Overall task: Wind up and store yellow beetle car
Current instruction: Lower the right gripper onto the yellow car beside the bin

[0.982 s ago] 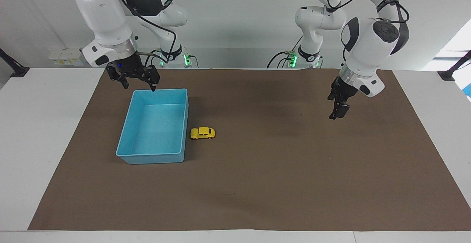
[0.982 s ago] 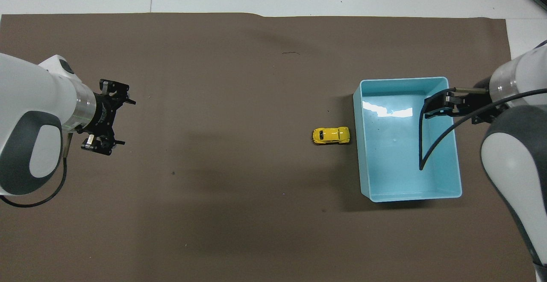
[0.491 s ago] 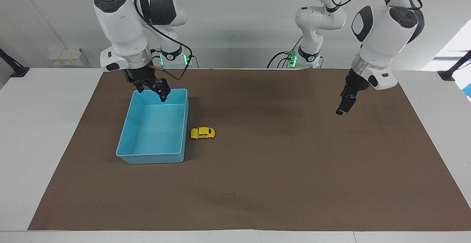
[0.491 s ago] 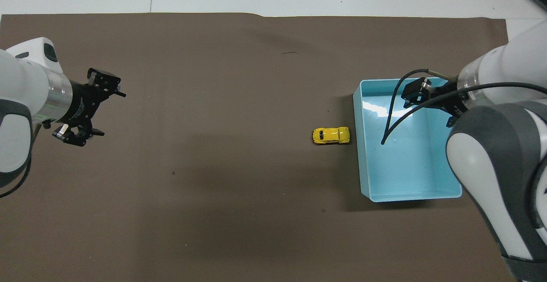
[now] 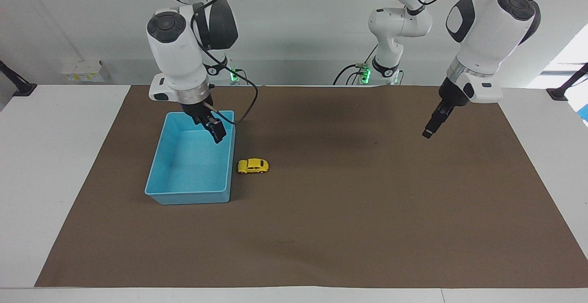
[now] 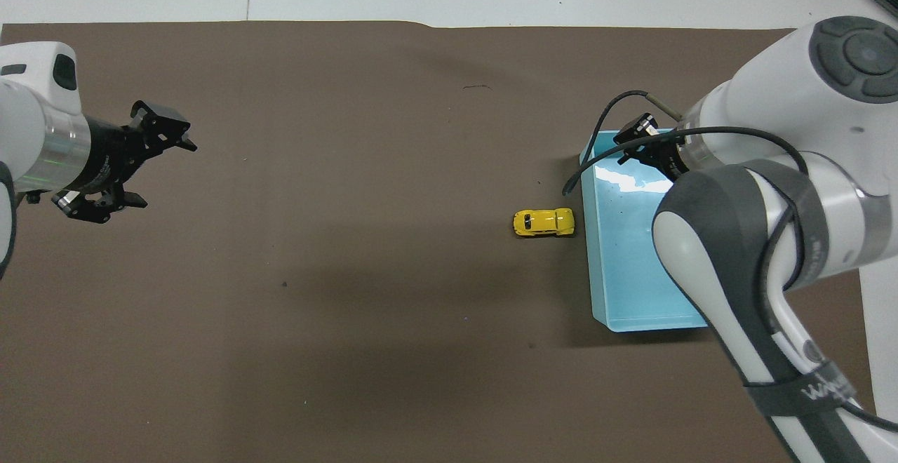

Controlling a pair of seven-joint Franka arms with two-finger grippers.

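Note:
The yellow beetle car [image 5: 252,165] stands on the brown mat right beside the light-blue bin [image 5: 188,198], at the bin's side toward the left arm's end. It also shows in the overhead view [image 6: 544,222], next to the bin [image 6: 617,287]. My right gripper [image 5: 217,134] hangs open and empty over the bin's corner farthest from the robots, on the car's side; it also shows in the overhead view [image 6: 626,146]. My left gripper [image 5: 428,132] is raised over the bare mat toward the left arm's end, open and empty, as the overhead view [image 6: 165,174] shows.
The brown mat [image 5: 344,211] covers most of the white table [image 5: 55,165]. The bin has nothing in it. The right arm's elbow and cable hide part of the bin in the overhead view.
My right gripper has swung across over the bin toward the car and turned. My left gripper has risen and drawn toward its end of the table.

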